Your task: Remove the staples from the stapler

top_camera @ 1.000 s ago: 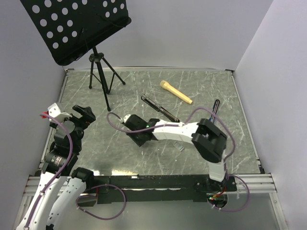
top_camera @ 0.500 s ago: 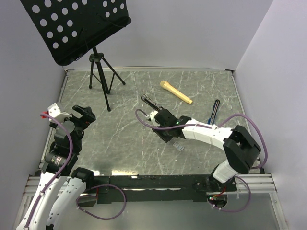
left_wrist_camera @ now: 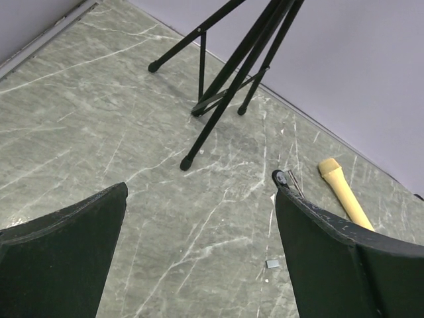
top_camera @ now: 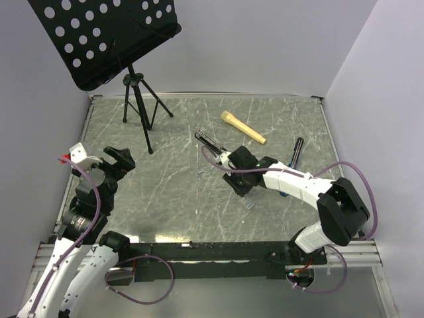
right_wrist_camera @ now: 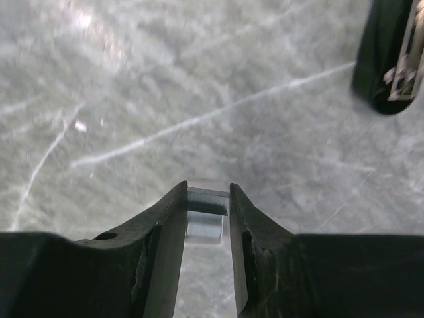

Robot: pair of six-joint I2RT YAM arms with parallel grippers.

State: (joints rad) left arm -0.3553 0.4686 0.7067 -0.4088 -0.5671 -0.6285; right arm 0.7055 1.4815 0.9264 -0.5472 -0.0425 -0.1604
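- The right gripper (right_wrist_camera: 209,187) had its fingers drawn in to a narrow slot. The staples (right_wrist_camera: 209,200), a small silvery-grey rectangular piece, filled that slot from one inner face to the other, right at the tips.
- The left gripper (left_wrist_camera: 201,189) stood spread wide with nothing between its fingers. It hung over the table (left_wrist_camera: 99,132) at the left side.
- The staples sat crosswise between the right fingers. Whether they touched the table, and which way their long axis ran, could not be told from the wrist view.
- They were over the middle of the table, just on the near side of the stapler (top_camera: 211,144) and well apart from the left gripper.
- The stapler lay flat, its long axis on a diagonal from far-left to near-right. Its far-left end pointed toward the feet of the music stand (top_camera: 137,106), and its near-right end was hidden under the right gripper.
- In the right wrist view one rounded end of the stapler, with a bright metal channel in it, showed at the top right corner, apart from the fingers.
- A second small grey rectangle (left_wrist_camera: 272,264) lay flat on the table near the stapler's far-left end. What it was could not be told.
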